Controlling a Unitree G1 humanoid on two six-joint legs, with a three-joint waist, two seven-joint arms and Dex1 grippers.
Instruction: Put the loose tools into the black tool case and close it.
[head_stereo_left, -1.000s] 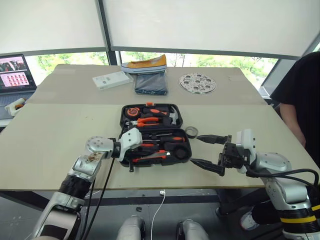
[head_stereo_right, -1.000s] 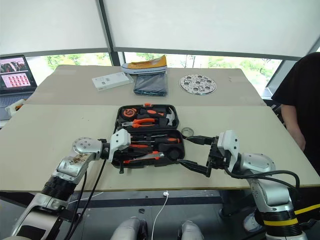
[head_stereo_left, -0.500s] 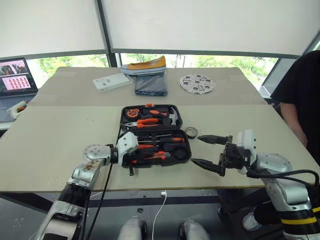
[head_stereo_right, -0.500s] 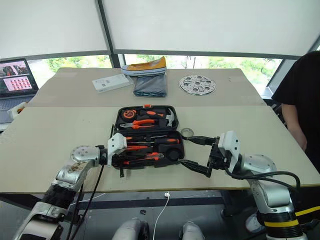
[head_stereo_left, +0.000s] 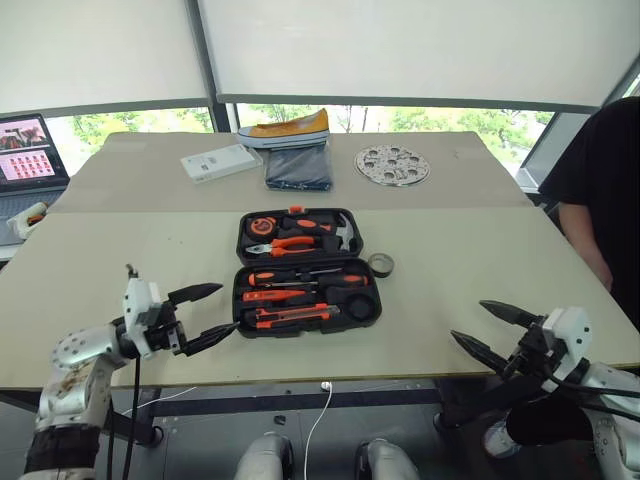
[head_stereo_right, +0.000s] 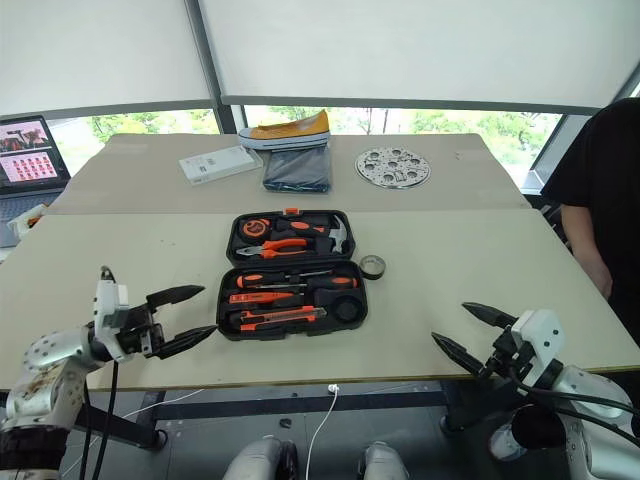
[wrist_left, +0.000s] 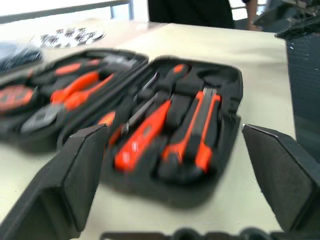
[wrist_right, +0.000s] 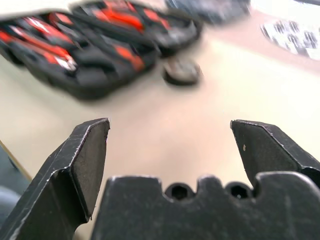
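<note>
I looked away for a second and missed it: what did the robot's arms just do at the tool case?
Both arms pulled away from the black tool case. The left gripper, which was inside the case's near half, swung out to the left and opened, empty. The right gripper drew off to the right, open as before. The case stayed open, tools seated, and the black tape roll stayed beside it.

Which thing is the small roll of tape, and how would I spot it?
Find the open black tool case in the middle of the table. Beside its right edge, near the hinge line, lies the tape roll on bare tabletop. It is a small dark ring, the one loose item next to the case.
</note>
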